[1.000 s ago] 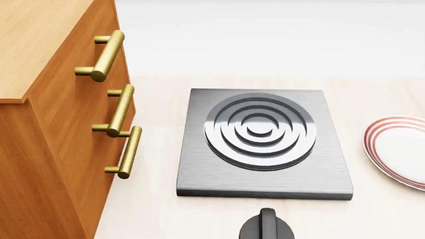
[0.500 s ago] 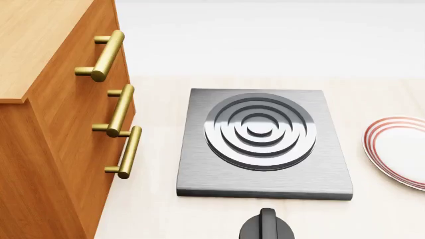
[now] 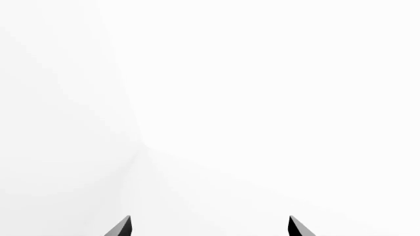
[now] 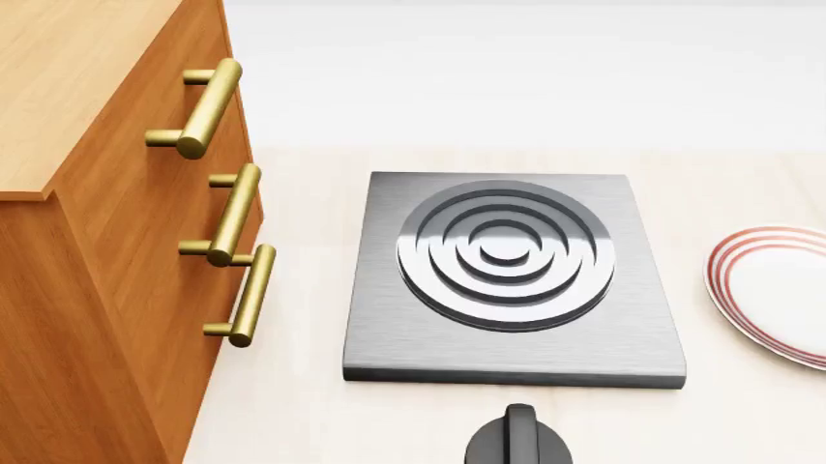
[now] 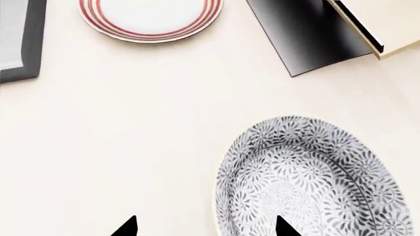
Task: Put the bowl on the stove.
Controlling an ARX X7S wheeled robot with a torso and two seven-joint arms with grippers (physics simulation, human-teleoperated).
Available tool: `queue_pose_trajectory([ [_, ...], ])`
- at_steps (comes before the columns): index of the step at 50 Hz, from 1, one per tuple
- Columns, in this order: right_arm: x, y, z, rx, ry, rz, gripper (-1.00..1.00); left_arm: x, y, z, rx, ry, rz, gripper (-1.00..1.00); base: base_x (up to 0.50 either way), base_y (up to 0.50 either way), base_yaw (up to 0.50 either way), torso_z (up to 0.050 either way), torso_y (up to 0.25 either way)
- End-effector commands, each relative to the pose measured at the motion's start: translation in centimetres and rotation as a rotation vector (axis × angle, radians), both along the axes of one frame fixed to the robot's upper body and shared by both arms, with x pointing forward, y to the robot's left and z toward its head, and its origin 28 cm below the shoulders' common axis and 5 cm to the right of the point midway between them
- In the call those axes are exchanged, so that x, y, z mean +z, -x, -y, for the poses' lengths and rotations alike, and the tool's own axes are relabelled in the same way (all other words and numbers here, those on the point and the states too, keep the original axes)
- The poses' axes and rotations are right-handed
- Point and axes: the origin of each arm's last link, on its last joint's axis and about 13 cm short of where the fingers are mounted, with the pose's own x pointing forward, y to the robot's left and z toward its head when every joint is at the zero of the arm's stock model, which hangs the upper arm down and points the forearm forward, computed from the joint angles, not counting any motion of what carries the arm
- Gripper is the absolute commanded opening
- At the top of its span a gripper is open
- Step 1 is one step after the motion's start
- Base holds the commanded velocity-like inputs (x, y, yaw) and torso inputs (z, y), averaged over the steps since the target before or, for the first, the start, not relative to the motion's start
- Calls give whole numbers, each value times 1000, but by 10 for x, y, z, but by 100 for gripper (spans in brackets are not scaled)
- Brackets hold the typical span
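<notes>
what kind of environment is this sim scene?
Most likely a simulated kitchen counter: a stove slab with burner rings and a black knob sit on a pale countertop, beside a wooden cabinet with brass handles. A red-ringed plate and a patterned bowl are nearby.

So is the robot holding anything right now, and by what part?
Nothing. The right gripper is open above the counter, with the bowl beside it, ungripped. The left gripper is open on blank white.

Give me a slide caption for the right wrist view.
Open right gripper above the patterned bowl on the counter, red-ringed plate beyond.
</notes>
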Motion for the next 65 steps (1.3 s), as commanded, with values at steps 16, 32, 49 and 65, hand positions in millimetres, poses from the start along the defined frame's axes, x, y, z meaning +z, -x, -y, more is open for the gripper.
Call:
queue_pose_trajectory([
  [16,-18,-22,-5,0,-10,-44,100,-2,-2,1,-1,-5,-8,100,0,0,0,0,0],
  [32,-38,-13,-6,-34,-42,-72,100,-1,-2,0,3,-9,-7,100,0,0,0,0,1],
  [49,-40,-7,-7,-43,-38,-80,100,-2,-3,2,-3,-13,-10,100,0,0,0,0,0],
  [65,-44,-2,-4,-66,15,-84,-100,-2,-2,2,-5,-12,-11,100,0,0,0,0,0],
])
